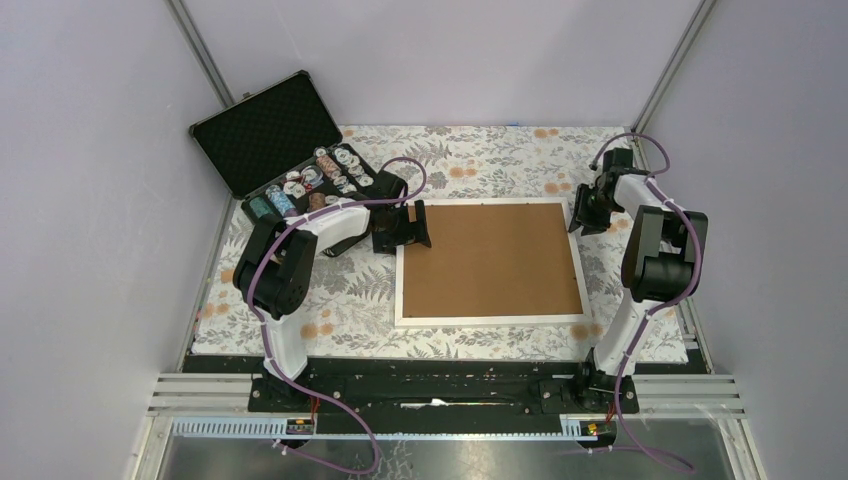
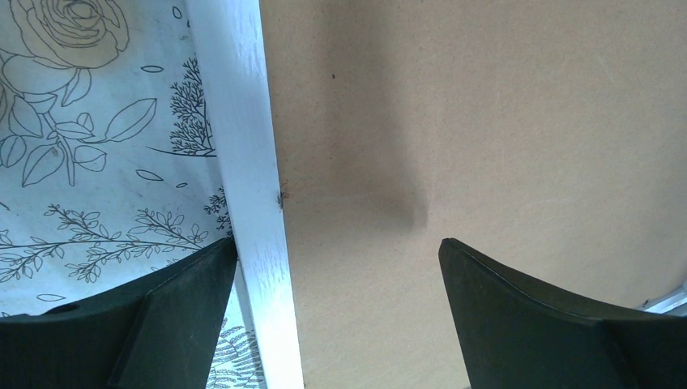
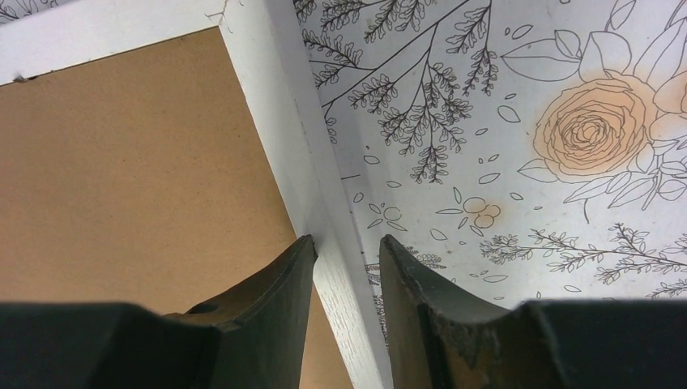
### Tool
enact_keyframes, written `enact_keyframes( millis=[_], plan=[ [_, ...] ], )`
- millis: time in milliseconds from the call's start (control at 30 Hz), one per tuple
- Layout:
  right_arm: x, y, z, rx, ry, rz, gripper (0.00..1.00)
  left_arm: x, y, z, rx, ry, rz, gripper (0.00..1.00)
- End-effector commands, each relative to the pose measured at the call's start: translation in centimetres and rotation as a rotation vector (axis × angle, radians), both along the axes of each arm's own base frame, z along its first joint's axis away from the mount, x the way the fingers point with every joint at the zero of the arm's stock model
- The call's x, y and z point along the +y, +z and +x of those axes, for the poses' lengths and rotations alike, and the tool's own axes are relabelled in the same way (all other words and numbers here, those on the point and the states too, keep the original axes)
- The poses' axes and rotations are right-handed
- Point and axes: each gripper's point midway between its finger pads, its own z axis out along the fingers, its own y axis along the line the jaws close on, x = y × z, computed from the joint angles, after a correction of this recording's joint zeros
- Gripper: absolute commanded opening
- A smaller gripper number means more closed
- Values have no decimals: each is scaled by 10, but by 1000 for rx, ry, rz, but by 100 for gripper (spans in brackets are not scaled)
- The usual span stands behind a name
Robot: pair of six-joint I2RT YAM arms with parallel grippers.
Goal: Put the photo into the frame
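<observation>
The frame (image 1: 490, 320) lies flat on the flowered cloth, back side up, and a plain brown backing board (image 1: 490, 258) fills it. The photo is hidden. My left gripper (image 1: 410, 228) hovers open over the frame's far left corner. In the left wrist view its jaws (image 2: 338, 247) stand wide across the white left rail (image 2: 243, 121) and the board (image 2: 486, 121). My right gripper (image 1: 585, 212) is at the far right corner. Its fingers (image 3: 347, 241) sit close on either side of the white right rail (image 3: 283, 121), not shut on it.
An open black foam-lined case (image 1: 265, 130) with poker chips (image 1: 320, 180) stands at the back left, just beyond the left arm. The flowered cloth (image 1: 330, 300) covers the table up to the enclosure's walls and posts.
</observation>
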Motion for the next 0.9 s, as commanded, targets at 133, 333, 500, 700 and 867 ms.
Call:
enact_keyframes(
  millis=[133,333,500,700,867],
  plan=[
    [39,-32,-9,89,106,26,44,-20,5,0,14,-19,-82,99],
    [59,-50,-15,134,158,26,44,-20,3,-1,19,-19,-80,99],
    [72,-58,-29,175,151,5,45,-20,3,0,16,-22,-81,99],
    [70,3,7,7,92,138,47,-19,2,0,20,-20,-79,99],
    [23,32,18,-41,18,55,45,-18,4,1,9,-18,-71,99]
  ],
)
